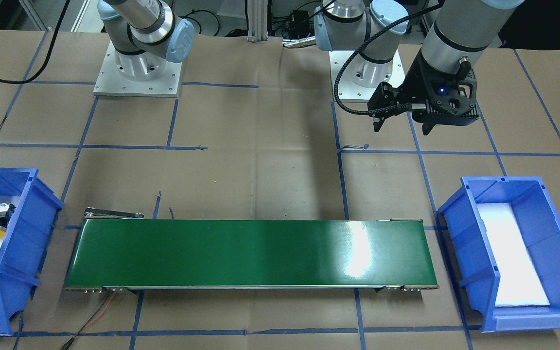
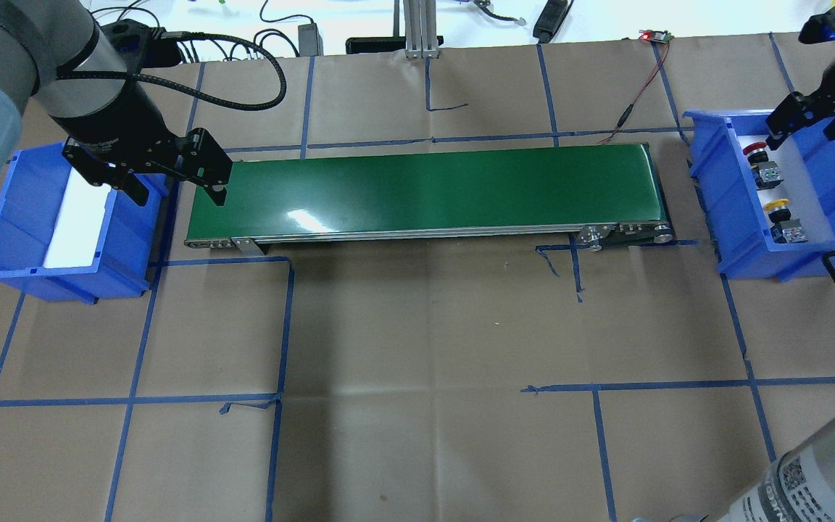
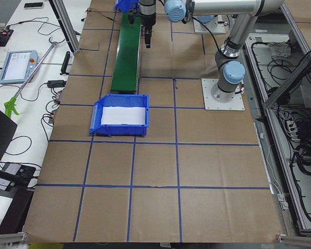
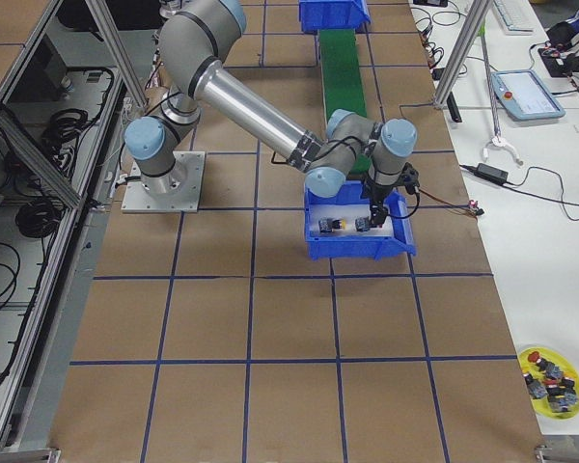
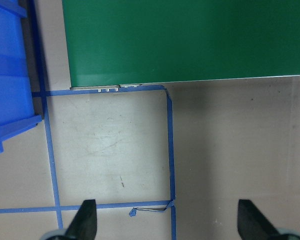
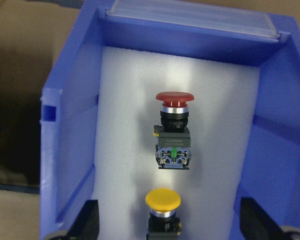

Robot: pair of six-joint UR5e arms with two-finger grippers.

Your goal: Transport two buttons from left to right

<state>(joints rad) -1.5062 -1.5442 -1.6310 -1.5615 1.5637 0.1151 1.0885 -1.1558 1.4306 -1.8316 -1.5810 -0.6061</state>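
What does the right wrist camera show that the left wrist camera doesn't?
Only the right wrist view shows the red button and the yellow button, both lying on white foam inside a blue bin. Only the left wrist view shows the green conveyor belt, with more of the taped brown table and just a corner of the other blue bin. Both share some blue bin in frame and an open gripper, the right gripper and left gripper, with fingertips spread at the bottom corners.

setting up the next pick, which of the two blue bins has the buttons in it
The bin under the right gripper: the red button and yellow button lie on its white foam. The other bin, by the left gripper, shows only foam.
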